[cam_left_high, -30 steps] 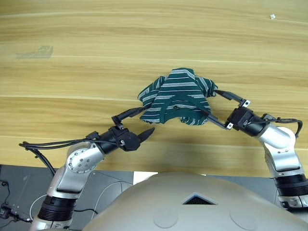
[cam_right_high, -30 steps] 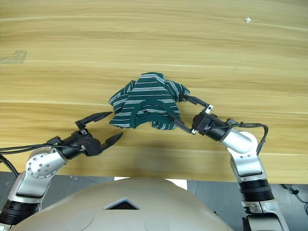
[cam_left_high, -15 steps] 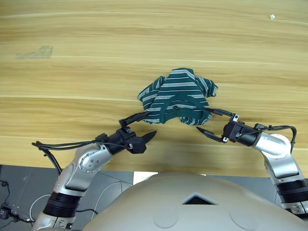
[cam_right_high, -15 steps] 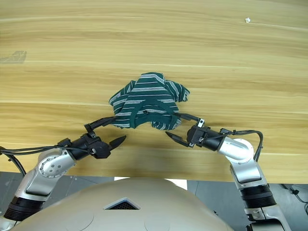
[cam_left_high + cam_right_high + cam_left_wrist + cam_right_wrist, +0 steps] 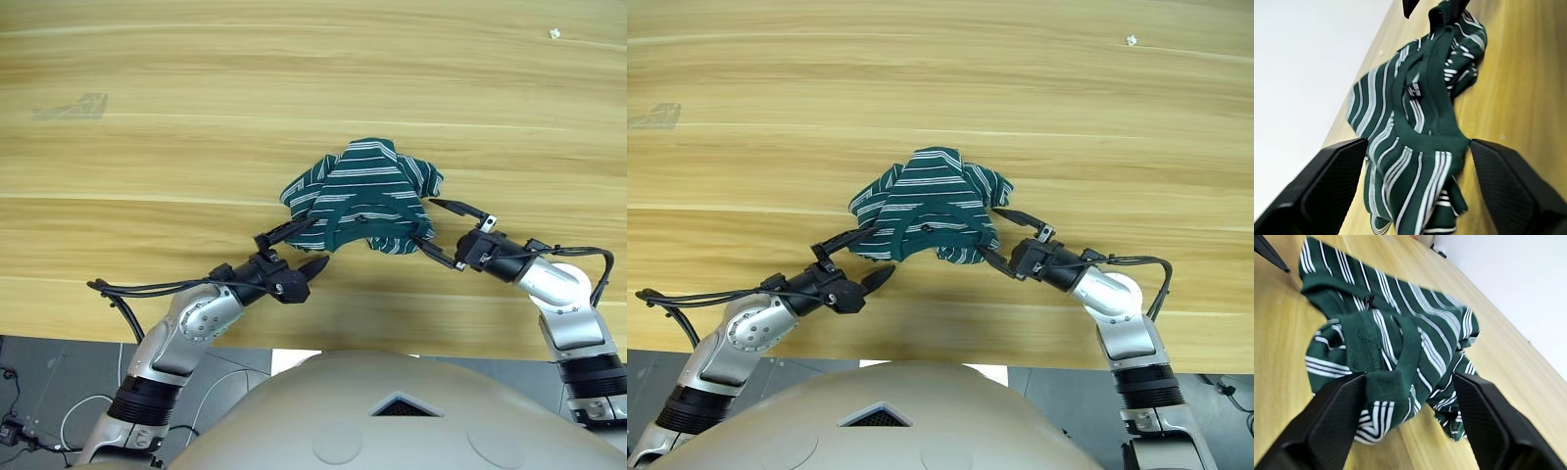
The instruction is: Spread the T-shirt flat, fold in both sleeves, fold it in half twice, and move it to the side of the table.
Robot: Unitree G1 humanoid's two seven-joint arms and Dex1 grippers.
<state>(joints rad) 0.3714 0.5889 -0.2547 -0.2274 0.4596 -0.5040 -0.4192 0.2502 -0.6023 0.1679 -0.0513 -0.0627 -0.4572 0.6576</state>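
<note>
T-shirt (image 5: 362, 196) is a soft, floppy crumpled heap on the table (image 5: 147, 147), its near edge just inside your wide-open left gripper (image 5: 319, 242) and wide-open right gripper (image 5: 421, 218), so I'd pinch the thick banded edge nearest each claw, it'll sag.

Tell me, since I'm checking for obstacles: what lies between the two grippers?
The near edge of the crumpled T-shirt lies between the open left gripper and the open right gripper, on the wooden table; nothing else, as the left eye view shows.
</note>
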